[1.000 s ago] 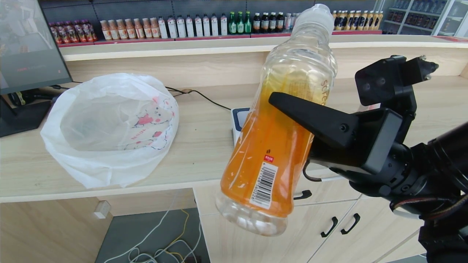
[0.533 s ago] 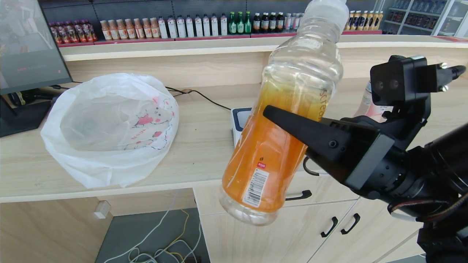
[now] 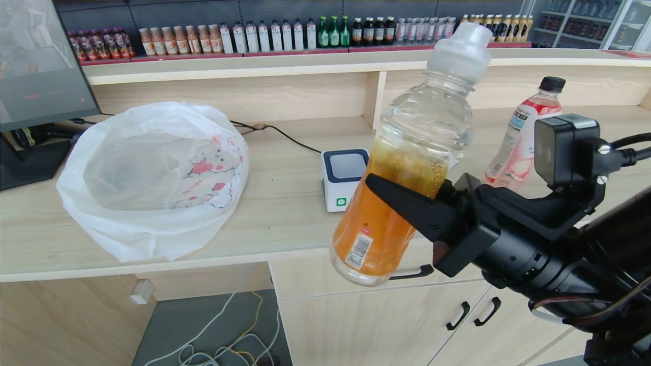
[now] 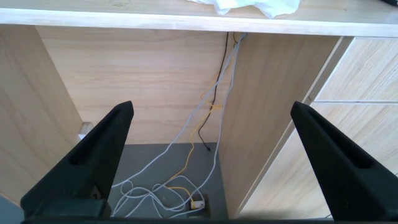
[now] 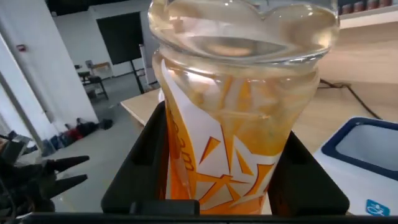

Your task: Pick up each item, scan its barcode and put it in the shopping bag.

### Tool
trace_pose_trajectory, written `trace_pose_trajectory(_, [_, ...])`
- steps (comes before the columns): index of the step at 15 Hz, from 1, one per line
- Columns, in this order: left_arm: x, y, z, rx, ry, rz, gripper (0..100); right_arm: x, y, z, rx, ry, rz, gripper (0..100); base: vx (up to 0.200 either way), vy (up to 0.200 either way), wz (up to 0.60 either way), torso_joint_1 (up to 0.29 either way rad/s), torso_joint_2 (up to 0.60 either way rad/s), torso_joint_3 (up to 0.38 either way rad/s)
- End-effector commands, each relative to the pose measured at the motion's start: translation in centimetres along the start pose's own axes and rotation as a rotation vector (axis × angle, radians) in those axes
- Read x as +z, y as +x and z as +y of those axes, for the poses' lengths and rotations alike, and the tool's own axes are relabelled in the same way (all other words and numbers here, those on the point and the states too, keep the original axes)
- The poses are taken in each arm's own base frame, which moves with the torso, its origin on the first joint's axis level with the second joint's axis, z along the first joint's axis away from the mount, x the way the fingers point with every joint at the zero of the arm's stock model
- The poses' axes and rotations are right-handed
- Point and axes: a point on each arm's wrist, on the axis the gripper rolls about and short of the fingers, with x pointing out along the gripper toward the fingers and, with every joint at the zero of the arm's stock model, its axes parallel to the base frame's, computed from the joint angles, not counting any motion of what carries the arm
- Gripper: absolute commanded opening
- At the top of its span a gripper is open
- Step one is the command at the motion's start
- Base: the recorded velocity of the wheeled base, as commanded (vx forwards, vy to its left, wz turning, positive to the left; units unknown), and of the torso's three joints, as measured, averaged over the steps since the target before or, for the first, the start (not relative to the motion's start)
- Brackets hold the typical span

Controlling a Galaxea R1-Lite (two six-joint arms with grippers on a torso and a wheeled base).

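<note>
wooden counter (image 3: 285, 208) | shopping bag (image 3: 152, 178), scanner (image 3: 345, 178) on it | drinks shelf (image 3: 254, 38) (behind)

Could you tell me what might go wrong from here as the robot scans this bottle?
1. The orange bottle has its barcode turned away from the scanner, so the scan may fail unless it is turned.
2. The right gripper holds it tilted, its base seemingly past the counter edge; a slip could drop it to the floor.
3. The pink bottle stands close behind the gripper and might be knocked.
</note>
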Motion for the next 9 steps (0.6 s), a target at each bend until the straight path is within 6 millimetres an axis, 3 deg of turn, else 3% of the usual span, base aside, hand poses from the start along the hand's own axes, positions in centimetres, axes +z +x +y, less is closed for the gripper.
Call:
trace_pose_trajectory(1, [0.0,0.0,0.0,0.0,0.0,0.0,100,-0.4,0.0,-0.3,-0.091,-0.079,-0.003,0,0.0,0.0,0.0,0.0,0.0,0.0])
trace_pose_trajectory(9, [0.0,0.0,0.0,0.0,0.0,0.0,100,1.0,-0.1,-0.8,-0.448,-0.365,-0.051,0,0.0,0.0,0.0,0.0,0.0,0.0])
